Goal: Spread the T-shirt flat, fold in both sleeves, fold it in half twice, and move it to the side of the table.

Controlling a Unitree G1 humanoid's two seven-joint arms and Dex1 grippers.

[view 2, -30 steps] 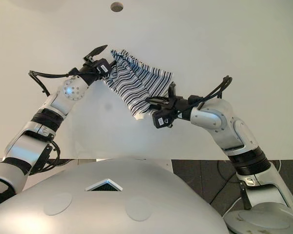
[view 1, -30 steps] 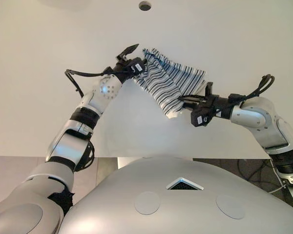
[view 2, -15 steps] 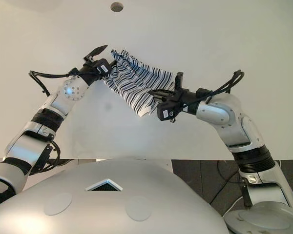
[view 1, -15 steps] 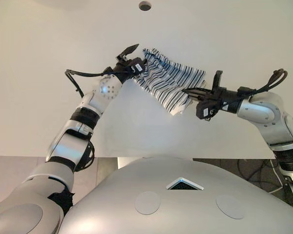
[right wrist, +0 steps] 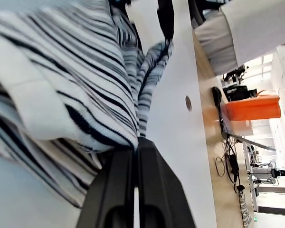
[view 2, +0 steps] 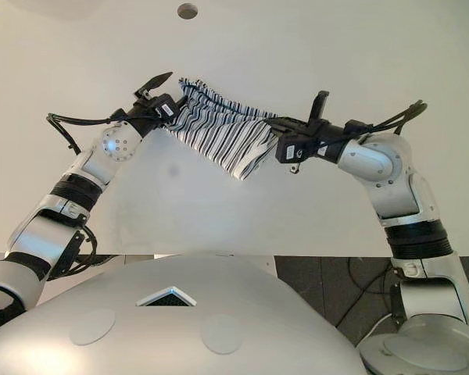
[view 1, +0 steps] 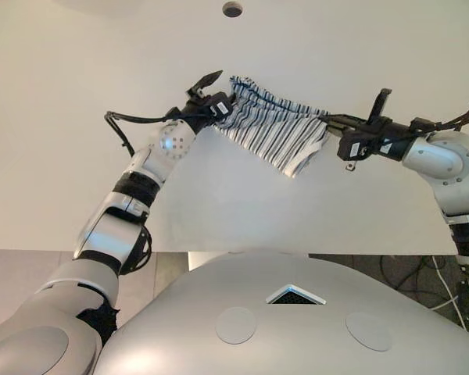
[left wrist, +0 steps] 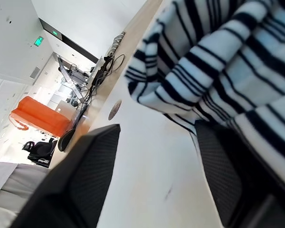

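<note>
Two pincers sit at opp. ends of the striped T-shirt (view 1: 273,129), which is bunched up just above mid-frame over the white counter (view 1: 359,47). L pincer (view 1: 223,87), at the shirt's upper-left corner, is spread wide, w/ cloth against one finger. R pincer (view 1: 329,119), at the shirt's right edge, is clamped tight on a fold of fabric. Can't tell if the shirt touches the counter.

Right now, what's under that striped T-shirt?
White table shows all around the T-shirt. The right tool pinches one end; the left tool is at the other. The patch straight beneath the cloth is covered.
</note>
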